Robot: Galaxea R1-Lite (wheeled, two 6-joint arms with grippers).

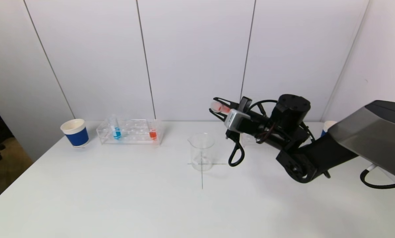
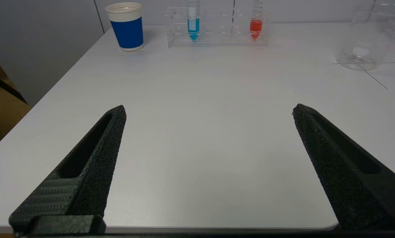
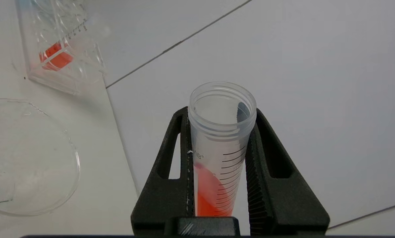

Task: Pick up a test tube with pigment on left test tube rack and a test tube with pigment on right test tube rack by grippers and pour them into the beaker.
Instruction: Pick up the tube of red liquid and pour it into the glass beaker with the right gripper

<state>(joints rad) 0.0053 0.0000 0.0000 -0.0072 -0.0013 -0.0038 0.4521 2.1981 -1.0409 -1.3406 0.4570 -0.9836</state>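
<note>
A white table (image 1: pixel 118 198) fills most of the scene, backed by pale wall panels. The right arm reaches in over it from the right side, and the right gripper (image 1: pixel 218 108) hangs in the air above and just right of the glass beaker (image 1: pixel 202 151), its fingers clamped on a test tube with red pigment (image 1: pixel 220 107). In the right wrist view that tube (image 3: pixel 221 145) sits squeezed between the two black fingers (image 3: pixel 171 172), tilted so the red liquid pools along its lower side, the open mouth pointing away from the wrist. The beaker stands upright on a thin cross marked on the table near the middle.

To the left, near the wall, a clear test tube rack (image 1: pixel 130 131) holds two upright tubes: a tube with blue pigment (image 1: pixel 116 131) toward its left end and a tube with red pigment (image 1: pixel 153 133) at its right end. A blue-and-white paper cup (image 1: pixel 74 133) stands just left of the rack.

The left gripper (image 2: pixel 209 110) hovers well above the near left part of the table, fingers spread wide with nothing between them.
</note>
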